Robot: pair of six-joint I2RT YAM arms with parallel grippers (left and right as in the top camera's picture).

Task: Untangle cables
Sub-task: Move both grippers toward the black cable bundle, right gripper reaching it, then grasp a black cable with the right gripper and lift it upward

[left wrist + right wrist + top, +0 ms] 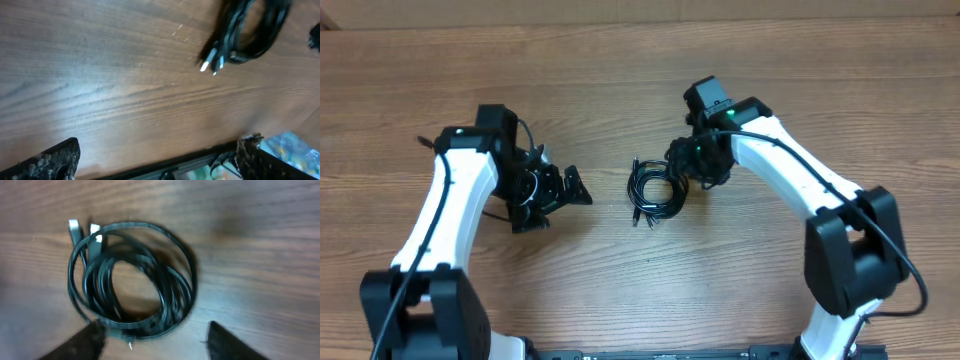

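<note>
White arms (450, 210) are flanking the cables (670, 195), coiled mid-counter (620, 80); right pincer (688, 165) is hanging at the cables' right edge, left pincer (560, 205) sitting apart on the opp. side.

L wrist cam: jaws gaping wide, cables lying far ahead, top right.

R wrist cam: jaws standing apart, nothing clamped, cables' near rim lying btwn the fingertips (87, 340), plugs (82, 230) pointing away.

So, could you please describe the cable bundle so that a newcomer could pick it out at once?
On the wooden table, look between the left arm and the right arm, nearer the right one. There lies a coil of thin black cables, set apart from the bulky white arms by silver plug tips.
</note>
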